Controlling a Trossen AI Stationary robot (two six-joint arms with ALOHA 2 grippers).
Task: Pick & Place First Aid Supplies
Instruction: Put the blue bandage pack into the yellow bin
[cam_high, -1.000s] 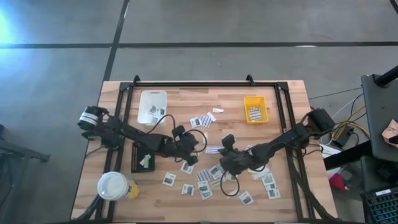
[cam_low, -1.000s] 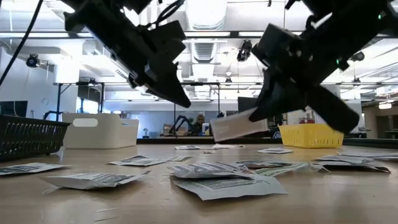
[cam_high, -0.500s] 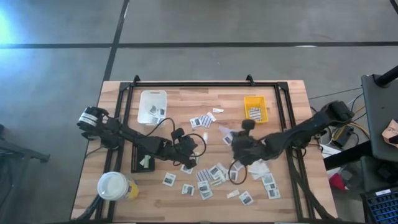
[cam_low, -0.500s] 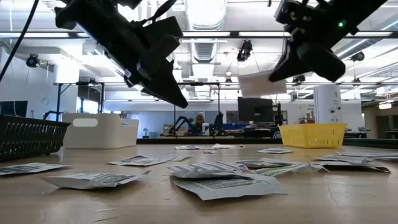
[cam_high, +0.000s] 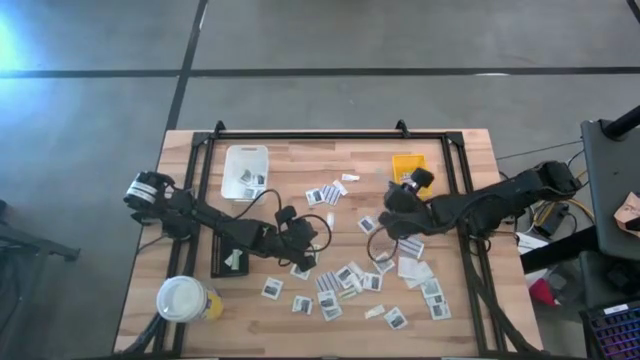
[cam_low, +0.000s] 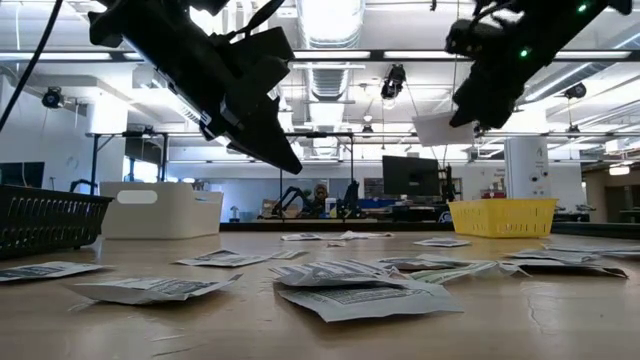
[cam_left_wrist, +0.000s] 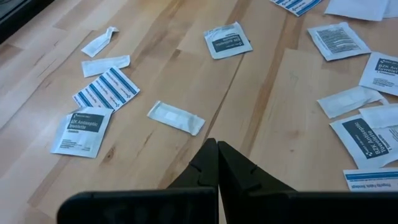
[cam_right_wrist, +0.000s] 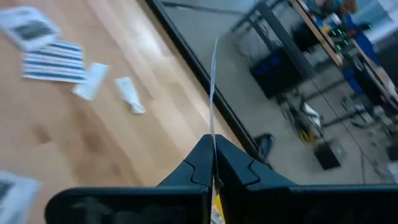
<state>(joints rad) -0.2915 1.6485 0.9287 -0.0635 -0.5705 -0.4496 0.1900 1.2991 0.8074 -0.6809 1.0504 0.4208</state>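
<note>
At the far left of the high view, a white-topped yellow cup (cam_high: 182, 298) stands at the lower left corner of the table (cam_high: 300, 170). Right of it lies a black tray (cam_high: 231, 260), and above that a white tray (cam_high: 245, 170) holding a few packets. The left gripper (cam_high: 303, 250) hangs left of centre above the scattered packets (cam_high: 345, 280), its fingers pressed together with nothing between them; in its wrist view the closed tips (cam_left_wrist: 217, 152) point at bare wood near a plain white strip (cam_left_wrist: 176, 117). Right of centre, the right gripper (cam_high: 412, 183) is raised at the near edge of the yellow tray (cam_high: 409, 164), pinching a thin white packet (cam_low: 437, 128) edge-on. More packets lie below it at lower right.
</note>
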